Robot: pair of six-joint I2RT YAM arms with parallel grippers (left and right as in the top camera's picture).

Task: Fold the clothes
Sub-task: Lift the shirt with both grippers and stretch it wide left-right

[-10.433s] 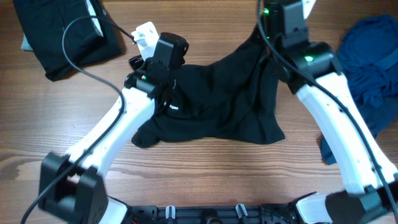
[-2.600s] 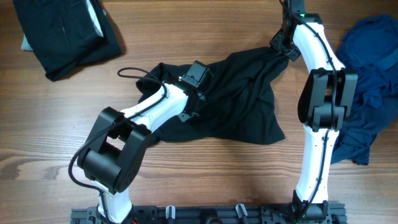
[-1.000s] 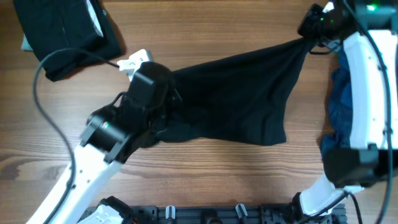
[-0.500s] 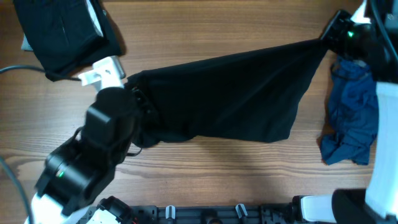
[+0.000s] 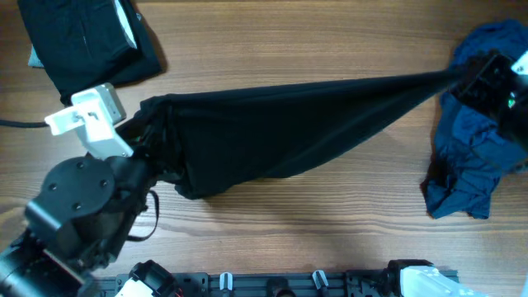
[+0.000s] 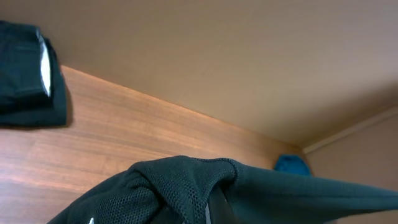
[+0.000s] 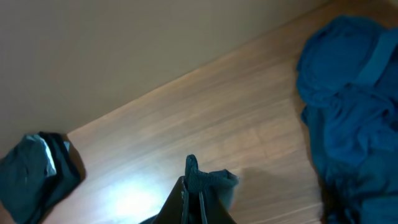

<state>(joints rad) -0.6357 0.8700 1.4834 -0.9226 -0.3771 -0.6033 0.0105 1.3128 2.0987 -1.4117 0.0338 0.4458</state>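
The black shirt (image 5: 280, 124) hangs stretched in a long taut band between my two grippers, above the wooden table (image 5: 272, 33). My left gripper (image 5: 150, 139) is shut on its bunched left end, with mesh fabric (image 6: 180, 190) draped over the fingers (image 6: 216, 208). At the far right, my right gripper (image 5: 464, 78) is shut on the shirt's narrow right tip, and a pinched fold of cloth (image 7: 205, 179) sticks up between its fingertips (image 7: 194, 193). No logo shows on the shirt.
A crumpled dark blue garment (image 5: 474, 157) lies at the right edge, below my right gripper, seen as the blue garment (image 7: 351, 93) in the right wrist view. A folded black garment (image 5: 82, 41) lies at the back left. The arms' base rail (image 5: 272, 285) runs along the front edge.
The two grippers have moved apart, the left one toward the left and front, the right one toward the right. The shirt has gone from a loose spread to a tight, narrow band.
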